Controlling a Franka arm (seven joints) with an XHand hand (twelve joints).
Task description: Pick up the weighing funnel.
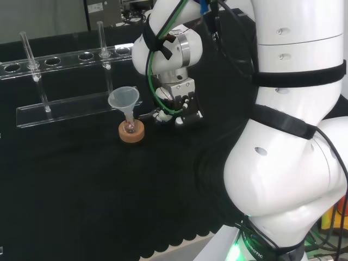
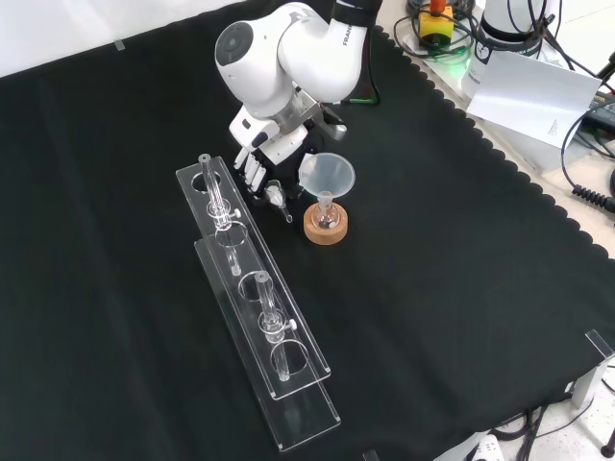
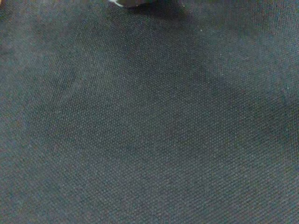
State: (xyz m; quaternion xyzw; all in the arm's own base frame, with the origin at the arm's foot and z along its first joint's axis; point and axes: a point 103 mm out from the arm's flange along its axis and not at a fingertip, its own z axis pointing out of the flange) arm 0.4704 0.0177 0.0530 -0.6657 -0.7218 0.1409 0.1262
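Note:
My hand (image 2: 261, 161) is low over the black cloth, between the clear rack and the funnel. Its fingers (image 2: 253, 175) reach down, fairly straight and relaxed. Just in front of them in the front view a small clear piece with a short stem, the weighing funnel (image 2: 280, 201), lies on the cloth. I cannot tell whether the fingers touch it. In the head view the hand (image 1: 182, 106) is down at the cloth just right of the funnel (image 1: 124, 100). The wrist view has black cloth close up and a blurred white bit of the hand (image 3: 125, 2).
The funnel (image 2: 329, 174) stands mouth up in a small flask on a cork ring (image 2: 325, 228), close beside the hand. A long clear rack (image 2: 252, 309) with upright test tubes (image 2: 209, 186) lies on the hand's other side. The arm's white links (image 1: 293, 130) stand at the head view's right.

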